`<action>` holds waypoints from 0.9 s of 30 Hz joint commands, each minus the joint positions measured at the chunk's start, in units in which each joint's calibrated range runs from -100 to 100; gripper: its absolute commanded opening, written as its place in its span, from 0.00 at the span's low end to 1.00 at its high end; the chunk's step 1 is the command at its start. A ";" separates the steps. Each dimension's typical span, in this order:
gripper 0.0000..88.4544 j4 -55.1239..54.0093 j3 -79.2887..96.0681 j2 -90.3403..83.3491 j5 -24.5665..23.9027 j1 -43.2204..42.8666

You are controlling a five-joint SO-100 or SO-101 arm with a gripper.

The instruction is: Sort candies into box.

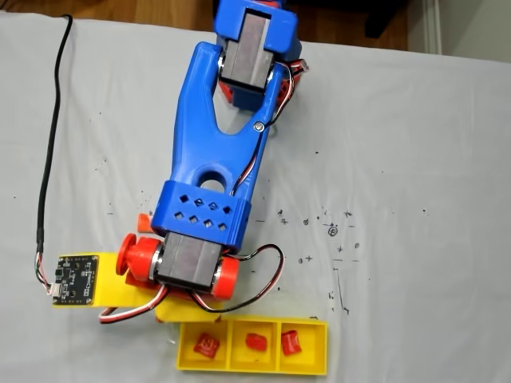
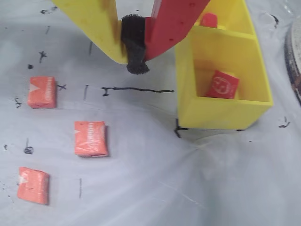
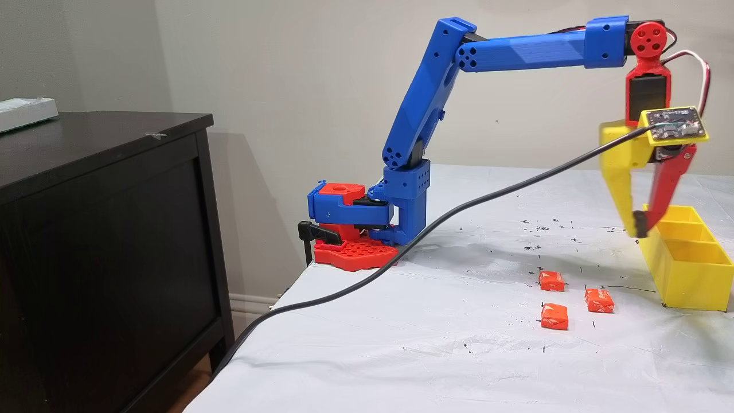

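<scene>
Closed fingers (image 2: 136, 66) overlap the box (image 2: 188, 94), whose far compartments are cut off.

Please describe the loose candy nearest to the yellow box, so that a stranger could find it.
In the wrist view, start at the yellow box on the right. Left of it, three orange candies lie on the white cloth. The middle candy is yours: it alone sits closest to the box.

The arm (image 3: 436, 109) is built of blue printed links with hole patterns, on a red and blue base (image 3: 350, 229). The gripper (image 2: 137, 60) is formed by one yellow and one red finger, black-padded at the tips. A small circuit board (image 3: 674, 123) is mounted at the wrist, at 12 o'clock from the tips, with a black cable (image 3: 459, 212) attached.
</scene>
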 commanded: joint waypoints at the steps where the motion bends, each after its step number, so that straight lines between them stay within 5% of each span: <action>1: 0.00 -2.90 10.59 -14.29 1.95 0.88; 9: 0.00 -11.42 33.25 -28.11 4.69 2.88; 21: 0.00 -13.95 41.17 -29.64 9.23 4.78; 27: 0.14 -15.43 45.36 -30.66 8.79 6.23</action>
